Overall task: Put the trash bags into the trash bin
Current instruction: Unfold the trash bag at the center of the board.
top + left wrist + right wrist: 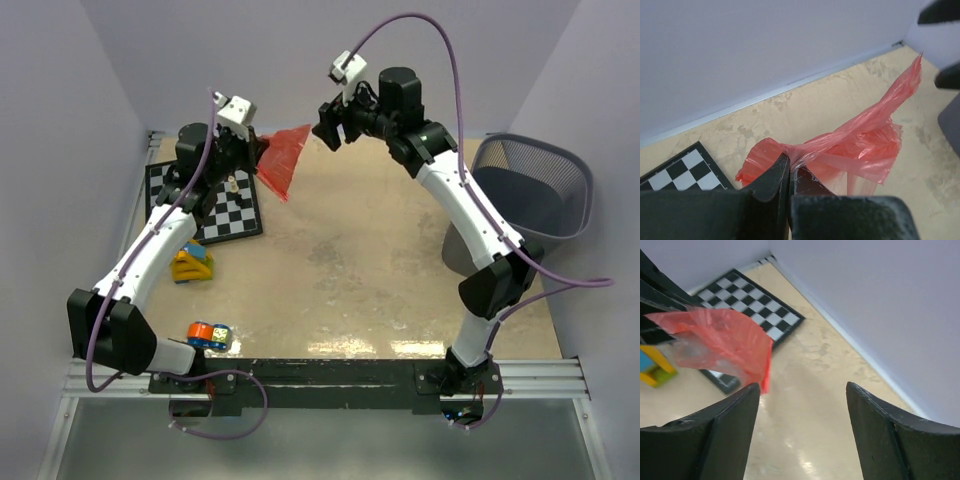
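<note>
The trash bag (283, 160) hung in the air over the far middle of the table (350, 270), well to the left of the trash bin (530, 142), which stood on the table's right side. Its long axis ran left to right: the bunched end was at the left gripper (255, 155), and it fanned out to the right, toward the right gripper (325, 132). A looser corner drooped toward the near side.

The bag (855, 145) was thin, translucent red-orange film, creased and crinkled, twisted into a rope where it was pinched and fanning out into limp folds. The bin was dark grey wire mesh with a rounded rim, narrowing downward.

The left gripper (789, 165) was clamped tight on the gathered end, its black fingers almost meeting. The right gripper (802, 390) was spread wide and held nothing; the bag's (725, 340) edge hung just beside its left finger, and whether they touched could not be told. A black-and-white chessboard (215, 210) lay flat on the table below the left gripper
</note>
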Controlling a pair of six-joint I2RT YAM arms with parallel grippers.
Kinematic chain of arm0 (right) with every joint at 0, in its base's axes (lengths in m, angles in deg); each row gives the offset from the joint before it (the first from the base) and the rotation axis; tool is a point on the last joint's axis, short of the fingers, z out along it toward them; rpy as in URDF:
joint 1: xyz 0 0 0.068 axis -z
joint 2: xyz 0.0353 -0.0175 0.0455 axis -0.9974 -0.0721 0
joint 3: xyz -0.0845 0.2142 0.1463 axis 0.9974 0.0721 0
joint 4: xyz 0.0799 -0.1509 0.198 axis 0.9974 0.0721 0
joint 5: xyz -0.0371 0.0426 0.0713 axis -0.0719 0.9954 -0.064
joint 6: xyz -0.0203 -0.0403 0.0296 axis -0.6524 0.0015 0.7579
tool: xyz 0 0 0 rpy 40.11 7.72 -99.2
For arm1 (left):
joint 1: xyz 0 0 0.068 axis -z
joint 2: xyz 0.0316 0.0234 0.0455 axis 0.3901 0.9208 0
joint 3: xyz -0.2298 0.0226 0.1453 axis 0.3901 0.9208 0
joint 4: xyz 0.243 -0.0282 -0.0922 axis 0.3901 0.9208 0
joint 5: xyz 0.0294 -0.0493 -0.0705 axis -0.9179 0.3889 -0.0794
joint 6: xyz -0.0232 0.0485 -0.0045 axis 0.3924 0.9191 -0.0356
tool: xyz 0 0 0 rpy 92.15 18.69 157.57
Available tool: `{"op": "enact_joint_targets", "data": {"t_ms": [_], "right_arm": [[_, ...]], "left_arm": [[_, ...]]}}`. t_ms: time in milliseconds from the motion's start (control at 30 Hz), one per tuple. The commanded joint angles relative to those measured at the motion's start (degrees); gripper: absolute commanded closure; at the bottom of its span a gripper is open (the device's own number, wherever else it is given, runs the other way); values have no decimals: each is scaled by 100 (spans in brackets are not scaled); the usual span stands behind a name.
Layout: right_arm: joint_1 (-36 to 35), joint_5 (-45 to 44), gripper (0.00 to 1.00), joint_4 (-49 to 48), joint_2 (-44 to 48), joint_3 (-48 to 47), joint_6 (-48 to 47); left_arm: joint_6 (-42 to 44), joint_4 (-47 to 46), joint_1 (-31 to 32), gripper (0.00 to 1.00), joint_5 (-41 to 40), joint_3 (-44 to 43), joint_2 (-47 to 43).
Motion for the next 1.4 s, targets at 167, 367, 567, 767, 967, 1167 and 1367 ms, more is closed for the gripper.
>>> {"op": "enact_joint_targets", "data": {"t_ms": [167, 367, 567, 767, 967, 1167, 1367], "right_arm": [[-91, 1071, 36, -260, -363, -433, 2322], [-100, 1547, 43, -647, -705, -828, 2674], [-118, 1792, 42, -972, -1119, -1163, 2964], [-179, 2013, 35, -1052, -1321, -1234, 3026], [-206, 1170, 33, -999, -1453, -1365, 3158], [-294, -122, 55, -691, -1602, -1453, 3114], [-320, -895, 100, -507, -1691, -1541, 3027]], "left_arm": [[-1851, -957, 154, 100, -1534, -30, -82], [-1895, -966, 242, 100, -1526, -101, 24], [-1799, -931, 338, 100, -1508, -110, 41], [-1843, -930, 339, 100, -1491, -48, 33], [-1896, -1018, 339, 100, -1306, 13, 15], [-1904, -1124, 339, 100, -1078, 118, -20], [-1791, -1098, 330, 100, -1138, 215, -90]]}}
